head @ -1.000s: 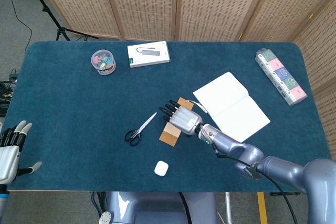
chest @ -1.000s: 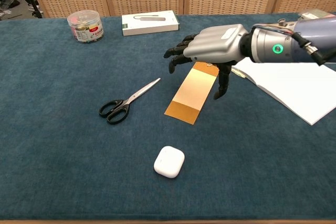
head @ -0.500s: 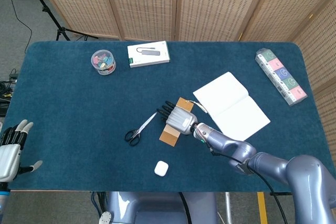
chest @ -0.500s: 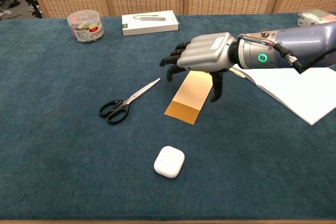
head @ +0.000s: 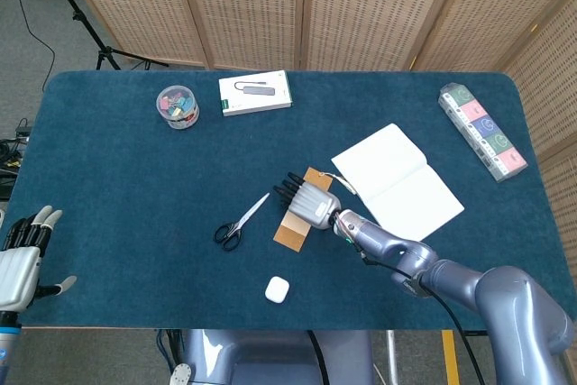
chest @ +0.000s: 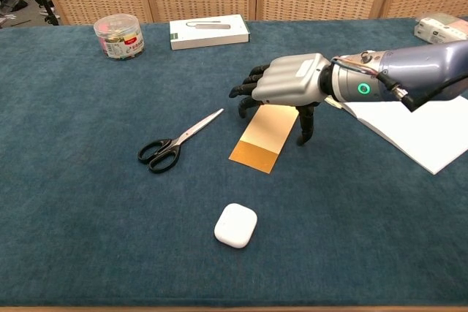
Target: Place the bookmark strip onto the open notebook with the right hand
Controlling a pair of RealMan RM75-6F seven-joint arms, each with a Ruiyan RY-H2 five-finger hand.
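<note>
The table (head: 135, 187), covered in dark teal cloth, took up most of both views. On its right half lay the open notebook (head: 397, 182), blank white pages facing up, with a long box of coloured squares (head: 482, 131) out near the far right edge. The right hand (chest: 291, 87) was stretched out palm-down over the upper end of the bookmark strip (chest: 264, 137), fingers (chest: 246, 91) spread and curled downward, thumb pointing at the cloth on the strip's right side. Honestly couldn't tell if the fingertips were touching the strip, but nothing was in its grip. The strip itself was a tan-orange rectangle lying flat on the table just left of the notebook, not on it. The left hand (head: 20, 259) sat way off at the near left corner, fingers apart, holding nothing. At the back there was a white flat box (head: 255, 94) and a clear tub of colourful clips (head: 178, 106). Black-handled scissors (chest: 174, 142) lay just left of the strip, and a small white earbud case (chest: 235, 225) sat nearer the front edge.
</note>
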